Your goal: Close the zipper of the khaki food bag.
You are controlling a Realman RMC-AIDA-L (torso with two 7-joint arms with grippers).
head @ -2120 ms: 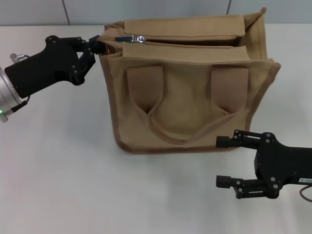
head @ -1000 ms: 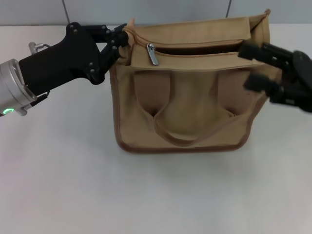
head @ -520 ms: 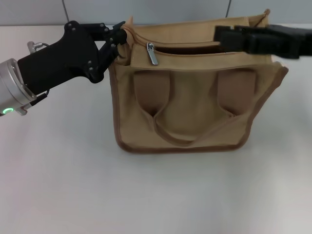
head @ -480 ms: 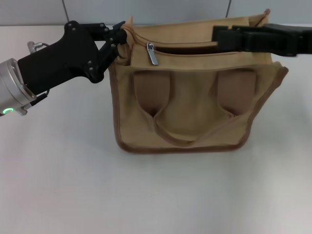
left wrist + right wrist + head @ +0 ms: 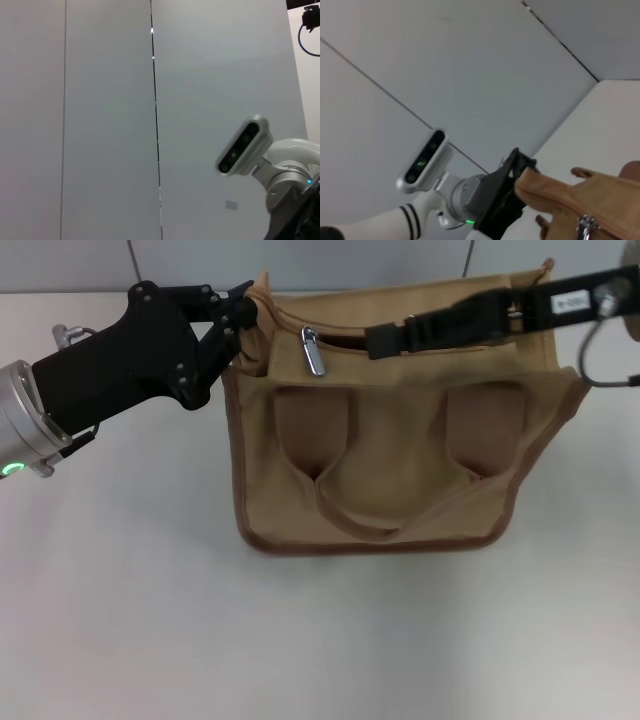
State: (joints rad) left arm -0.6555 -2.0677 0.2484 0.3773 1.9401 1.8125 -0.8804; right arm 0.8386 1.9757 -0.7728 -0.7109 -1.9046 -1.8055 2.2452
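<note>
The khaki food bag (image 5: 400,430) stands on the table (image 5: 150,620). The zipper (image 5: 400,348) runs along its top. The left gripper (image 5: 240,308) is at the bag's left top corner. The right gripper (image 5: 385,340) lies over the zipper, right of the pull tab (image 5: 313,352).

Surface: a plain white table (image 5: 150,620), smooth and matte, filling most of the head view.
Far edge: the table meets a pale grey panelled wall (image 5: 350,260) behind it.
Resting on it: the khaki food bag (image 5: 400,460), standing upright on its base toward the far side, roughly midway across.
Bag front: two brown strap patches and a looped handle face the camera.
Contact: the bag's piped bottom edge appears to sit flat on the table, though its rear edge is hidden.
</note>
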